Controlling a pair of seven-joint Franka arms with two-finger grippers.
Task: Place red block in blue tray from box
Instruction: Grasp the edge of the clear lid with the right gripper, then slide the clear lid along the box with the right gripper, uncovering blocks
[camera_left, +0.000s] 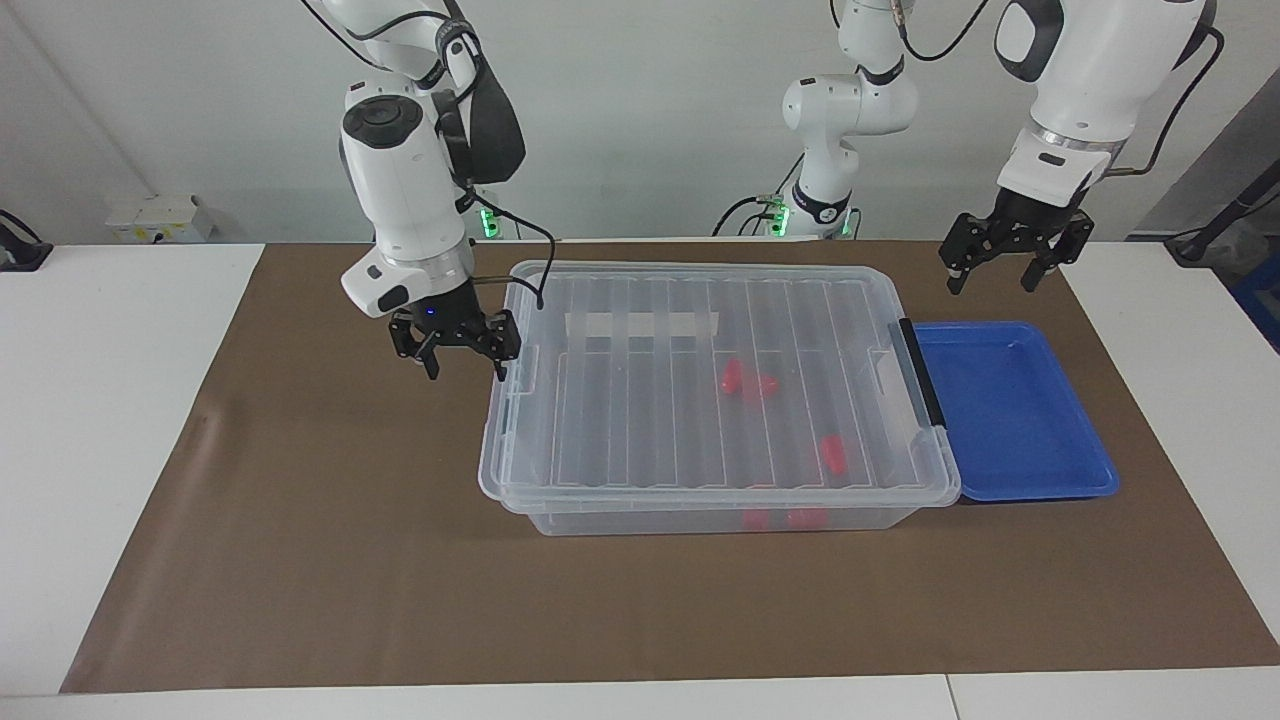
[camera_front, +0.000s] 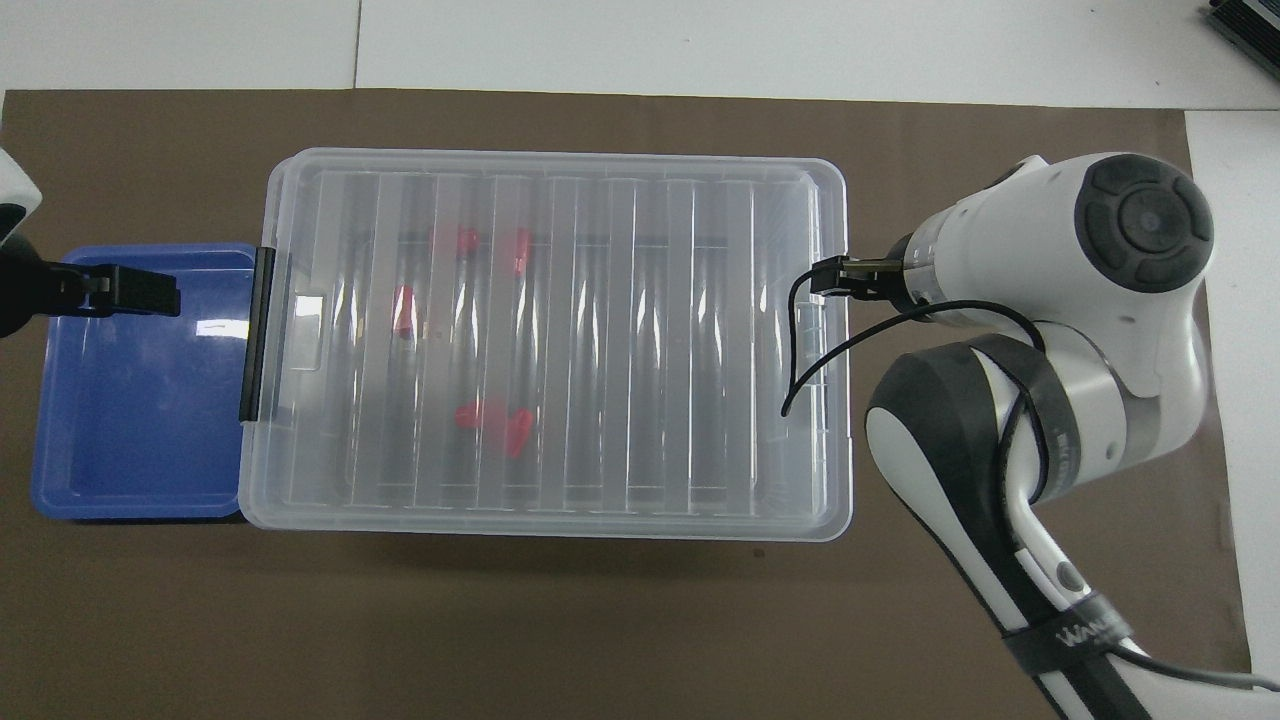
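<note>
Right gripper (camera_left: 456, 352): hangs wrist-down at the box's end toward the right arm, fingers spread, holding nothing.
Left gripper (camera_left: 1010, 268): raised over the blue tray, fingers spread, empty.
Box (camera_left: 700, 400): lid closed, long axis along the table, black clip handle (camera_left: 922, 372) touching the tray.
Red blocks (camera_left: 745, 380): scattered inside under the lid; orientation unclear.
Writing: "WANJ…" on the right arm's strap (camera_front: 1085, 632), partly legible.

One camera is sitting high across the table, looking at the robots at 12 o'clock. Another is looking steeply down from above them. Both are showing the box (camera_left: 715, 385) (camera_front: 545, 340).
</note>
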